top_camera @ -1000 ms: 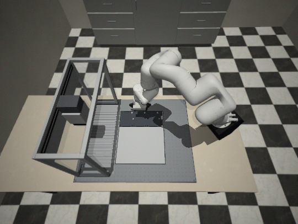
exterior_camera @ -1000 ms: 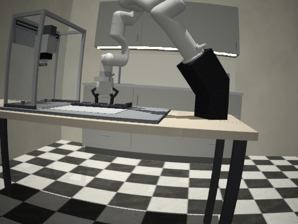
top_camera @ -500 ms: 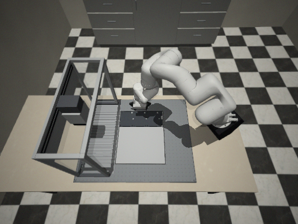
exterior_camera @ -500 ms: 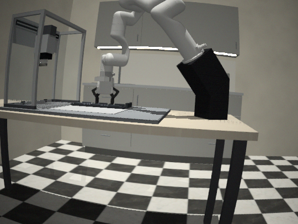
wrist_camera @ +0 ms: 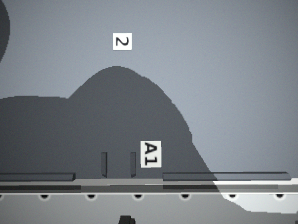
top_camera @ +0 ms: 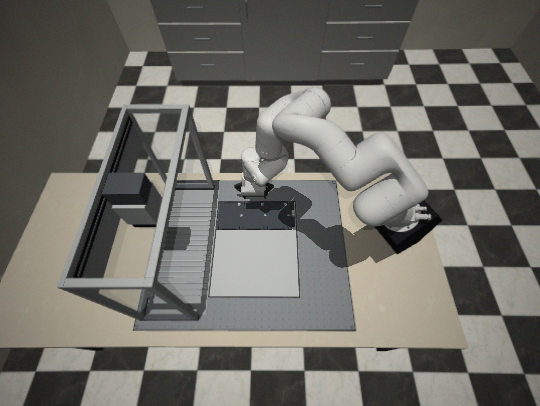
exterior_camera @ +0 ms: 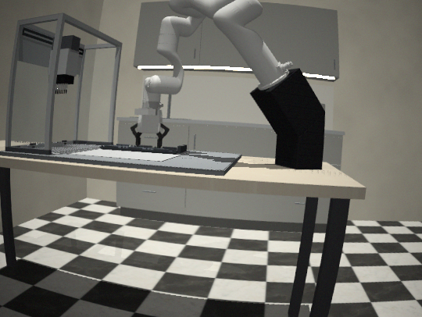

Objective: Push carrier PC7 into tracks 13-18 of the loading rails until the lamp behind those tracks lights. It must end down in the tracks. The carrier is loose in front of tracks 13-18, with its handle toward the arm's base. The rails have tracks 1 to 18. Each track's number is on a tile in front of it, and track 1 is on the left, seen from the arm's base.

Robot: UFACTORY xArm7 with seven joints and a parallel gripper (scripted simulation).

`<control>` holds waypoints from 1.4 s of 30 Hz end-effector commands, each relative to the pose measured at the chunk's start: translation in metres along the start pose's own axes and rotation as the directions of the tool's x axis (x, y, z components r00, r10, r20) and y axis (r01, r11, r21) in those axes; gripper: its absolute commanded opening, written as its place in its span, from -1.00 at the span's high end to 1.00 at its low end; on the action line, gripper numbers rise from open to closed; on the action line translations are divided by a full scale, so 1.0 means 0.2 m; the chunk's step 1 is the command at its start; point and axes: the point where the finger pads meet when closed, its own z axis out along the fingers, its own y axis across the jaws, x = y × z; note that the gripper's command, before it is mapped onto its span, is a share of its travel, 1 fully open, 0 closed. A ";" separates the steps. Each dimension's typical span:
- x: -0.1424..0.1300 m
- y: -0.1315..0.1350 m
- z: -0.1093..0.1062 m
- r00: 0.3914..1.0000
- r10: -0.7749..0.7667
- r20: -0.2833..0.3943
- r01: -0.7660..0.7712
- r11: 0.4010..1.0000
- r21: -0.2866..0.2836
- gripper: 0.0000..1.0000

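Observation:
Carrier PC7 [top_camera: 256, 215] is a dark flat plate on the grey deck, lying in front of the far end of the loading rails [top_camera: 189, 245]. Its raised handle end [top_camera: 292, 212] points toward the arm's base. My gripper [top_camera: 253, 189] is open and empty. It hangs low over the carrier's far edge, fingers pointing down, as the exterior view also shows [exterior_camera: 149, 144]. The wrist view shows the carrier's edge with a row of holes [wrist_camera: 140, 190], a label A1 [wrist_camera: 151, 153] and a tile marked 2 [wrist_camera: 122, 41]. I cannot make out the lamp.
A grey frame [top_camera: 125, 200] stands over the rails, with a dark pipetting head [top_camera: 131, 197] hanging inside it. A white plate [top_camera: 254, 262] lies on the deck beside the carrier, in front of the lower tracks. The arm's black base [top_camera: 407, 231] stands at the right.

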 end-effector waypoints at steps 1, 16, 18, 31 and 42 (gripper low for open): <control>-0.02 0.01 -0.01 1.000 0.000 0.003 0.000 1.000 -0.002 -1.00; -0.07 0.01 -0.01 1.000 0.000 0.003 0.000 1.000 -0.002 -1.00; -0.07 0.01 -0.01 1.000 0.000 0.003 0.000 1.000 -0.002 -1.00; -0.11 0.01 -0.01 1.000 0.000 0.003 0.000 1.000 -0.002 -1.00; -0.13 0.01 -0.01 1.000 0.000 0.003 0.000 1.000 -0.002 -1.00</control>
